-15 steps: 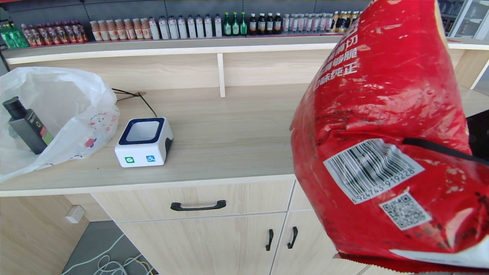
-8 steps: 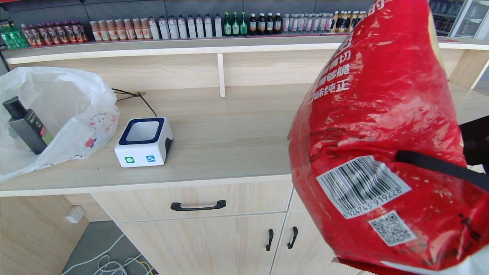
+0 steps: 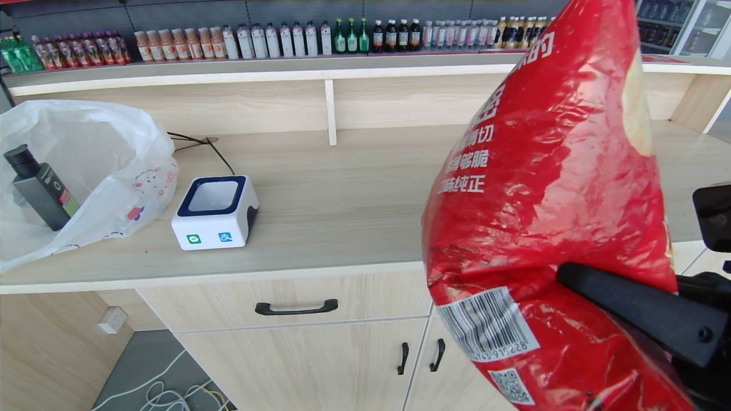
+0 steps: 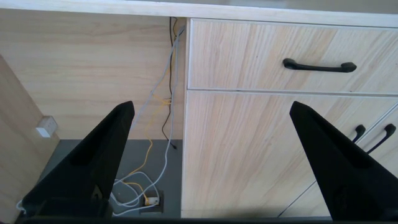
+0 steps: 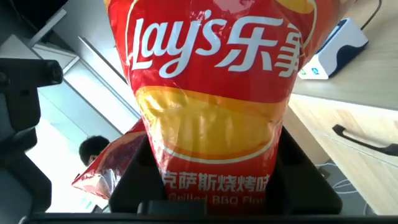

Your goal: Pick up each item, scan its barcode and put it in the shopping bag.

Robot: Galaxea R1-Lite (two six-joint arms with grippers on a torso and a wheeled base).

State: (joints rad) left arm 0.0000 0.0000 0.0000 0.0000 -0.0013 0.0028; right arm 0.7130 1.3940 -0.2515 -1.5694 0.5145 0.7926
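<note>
Right gripper [image 5: 214, 186]: jaws clamped on red chip bag [image 3: 548, 188], held off tabletop [image 3: 342, 217], well right of scanner [image 3: 215, 212]. Left gripper [image 4: 211, 162]: jaws wide open, empty, facing cabinet [image 4: 261, 124].

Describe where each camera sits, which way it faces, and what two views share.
Head view: on the robot's head, looking down at counter, scanner, shopping bag and chip bag; right gripper shows.
Left wrist view: on the left wrist, facing the drawer handle; open left gripper shows.
Right wrist view: on the right wrist, facing the chip bag its gripper clamps, scanner beyond.
Shared: head and right wrist see chip bag, scanner.
</note>
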